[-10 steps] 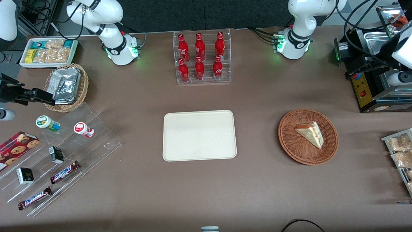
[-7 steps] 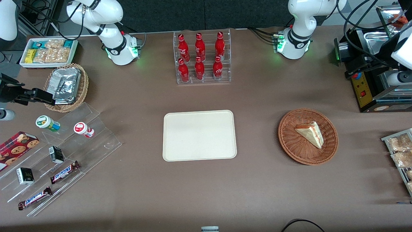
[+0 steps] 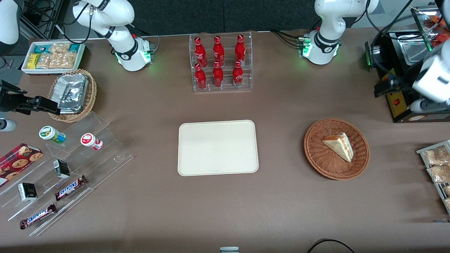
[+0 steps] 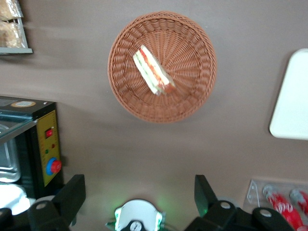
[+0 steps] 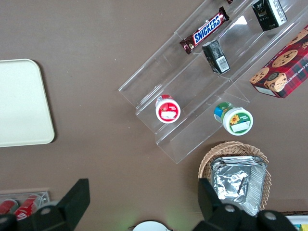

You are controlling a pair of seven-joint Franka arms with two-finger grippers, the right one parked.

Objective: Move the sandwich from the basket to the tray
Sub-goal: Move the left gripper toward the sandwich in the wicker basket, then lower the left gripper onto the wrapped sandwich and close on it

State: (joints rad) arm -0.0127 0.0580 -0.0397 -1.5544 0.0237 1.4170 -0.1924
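The sandwich, a pale bread wedge with red and green filling, lies in the round reddish-brown wicker basket. The cream tray lies flat at the table's middle with nothing on it. My gripper hangs high above the table beside the black appliance. It is farther from the front camera than the basket and apart from it. Its fingers stand wide open with nothing between them.
A black appliance with a yellow panel stands close to my gripper. A rack of snack packs sits at the working arm's end. A clear rack of red bottles stands farther back than the tray. An acrylic shelf of snacks lies toward the parked arm's end.
My gripper and wrist have come down a little, staying near the appliance. The sandwich, basket and tray have not moved.
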